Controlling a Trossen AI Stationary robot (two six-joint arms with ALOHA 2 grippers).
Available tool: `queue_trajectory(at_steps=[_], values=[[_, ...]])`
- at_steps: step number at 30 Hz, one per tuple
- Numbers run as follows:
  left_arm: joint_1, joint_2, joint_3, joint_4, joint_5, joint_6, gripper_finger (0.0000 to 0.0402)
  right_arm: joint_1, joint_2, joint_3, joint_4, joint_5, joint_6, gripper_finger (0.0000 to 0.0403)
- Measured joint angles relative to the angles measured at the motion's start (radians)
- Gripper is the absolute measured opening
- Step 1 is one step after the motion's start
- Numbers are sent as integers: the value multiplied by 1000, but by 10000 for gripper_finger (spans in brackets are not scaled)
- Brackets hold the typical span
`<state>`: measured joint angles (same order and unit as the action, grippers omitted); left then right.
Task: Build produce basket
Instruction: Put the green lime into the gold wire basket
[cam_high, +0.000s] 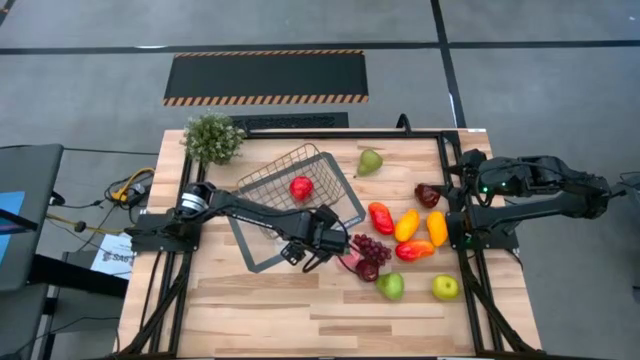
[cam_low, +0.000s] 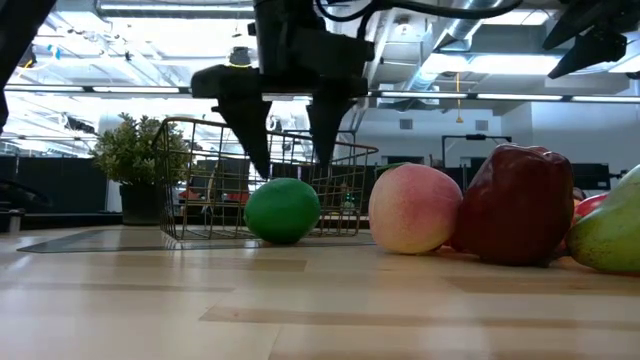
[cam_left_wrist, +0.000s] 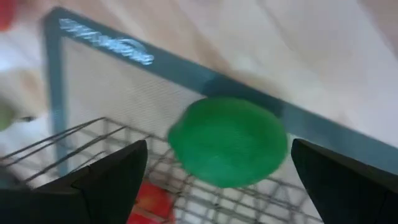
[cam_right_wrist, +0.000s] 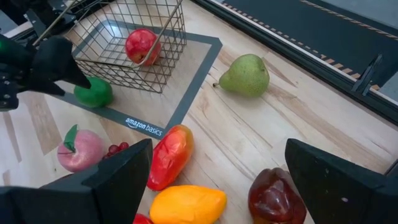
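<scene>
Nearest the low camera sat a dark red pepper (cam_low: 520, 205) and a pink peach (cam_low: 415, 208), with a green lime (cam_low: 283, 210) just beyond them. That lime lay on the grey tray base (cam_right_wrist: 186, 74) just outside the basket (cam_right_wrist: 134, 28), against its wire wall. The left gripper (cam_low: 290, 130) hung directly above the lime with its fingers (cam_low: 245, 125) spread open, one on each side and neither touching the fruit. Inside the basket lay one red apple (cam_high: 301, 187).

The basket stood in the tabletop's middle, tilted at an angle to its edges, with a bushy potted plant (cam_high: 212, 137) at the far left corner. A green pear (cam_high: 371, 161) lay alone near the far edge. The remaining produce clustered toward the right edge: a long red pepper (cam_high: 381, 217), yellow-orange pieces (cam_high: 437, 228), dark purple grapes (cam_high: 368, 246), and two green fruits (cam_high: 391, 286) nearer the front edge.

The right gripper (cam_right_wrist: 211, 180) waited above the right edge with its fingers open and empty, over the dark red pepper.
</scene>
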<state>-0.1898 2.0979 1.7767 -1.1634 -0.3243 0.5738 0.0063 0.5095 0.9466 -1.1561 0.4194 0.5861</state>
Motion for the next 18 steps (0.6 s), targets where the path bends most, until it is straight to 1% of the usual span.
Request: queue_trajectory(at_steps=[3, 4, 8, 12, 14, 16, 18], values=[[-2, 0, 0, 22, -56, -32, 385, 0, 0, 0, 0, 0, 0, 385], [-2, 0, 0, 24, -53, -57, 385, 0, 0, 0, 0, 0, 0, 385], [-1, 0, 0, 28, 24, -188, 385, 0, 0, 0, 0, -1, -1, 385], [-2, 0, 0, 33, 28, -366, 385, 0, 0, 0, -1, -2, -6, 385], [-2, 0, 0, 27, 46, -461, 385, 0, 0, 0, -1, -2, -11, 385], [-6, 1, 0, 13, 55, -509, 385, 0, 0, 0, -1, -2, -11, 385], [-19, 16, 2, 2, 23, -532, 385, 0, 0, 0, -1, -2, -11, 385]])
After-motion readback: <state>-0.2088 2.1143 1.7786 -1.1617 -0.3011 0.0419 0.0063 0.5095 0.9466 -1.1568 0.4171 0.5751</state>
